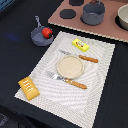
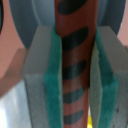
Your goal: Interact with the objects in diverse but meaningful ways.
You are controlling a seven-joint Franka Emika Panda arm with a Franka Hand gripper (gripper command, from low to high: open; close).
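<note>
Green-padded fingers (image 2: 52, 85) clamp a thin brown sausage (image 2: 74, 60) with dark grill marks, seen close in the wrist view; the sausage runs lengthwise between the pads and touches both. Only its tip is visible in the exterior view; the arm is not. There, a tomato (image 1: 47, 32) sits in a small grey pan (image 1: 41, 36), a yellow packet (image 1: 80, 45) and a bread loaf (image 1: 29, 87) lie on the striped placemat (image 1: 100, 80). Judged a light, stiff, smooth toy, the sausage may slip or pivot; a mid-length grip suits it best.
</note>
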